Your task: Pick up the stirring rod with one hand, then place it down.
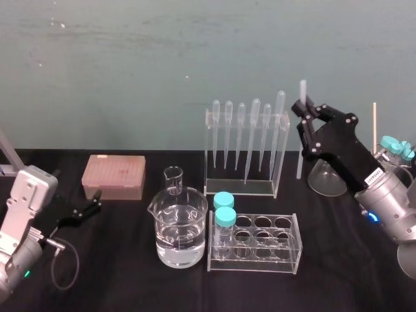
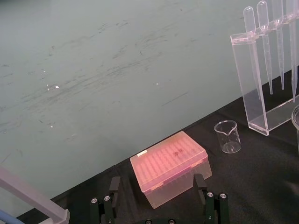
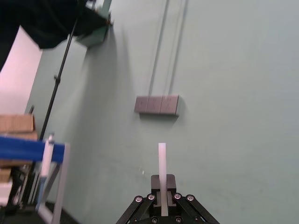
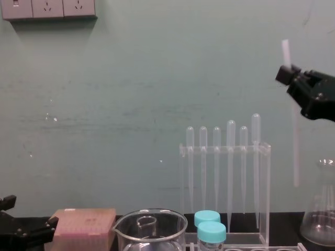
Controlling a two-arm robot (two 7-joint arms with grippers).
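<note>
The rod [image 1: 300, 156] is held upright by the right tool [image 1: 305, 112], which is closed on it near its upper end; a short stub is seen above the fingers [image 3: 168, 183]. The rod's lower end hangs clear of the desk [image 1: 130, 273], just right of the pipette rack [image 1: 281, 153] and beside the flask [image 1: 325, 177], whose contents cannot be told. Six pipettes [image 1: 255, 133] are hung bulb-up in the pipette rack. The large beaker [image 1: 181, 234] is partly filled with clear liquid. The small beaker [image 2: 228, 136] is stood just behind it and looks empty. Two blue-capped tubes [image 1: 225, 218] are seated in the left-end holes of the tube rack [image 1: 294, 242]; the other holes are left open. The pink box [image 1: 114, 175] is shut, at the desk's back left. The left tool [image 1: 96, 201] is parked low near the box, fingers spread wide, nothing held.
</note>
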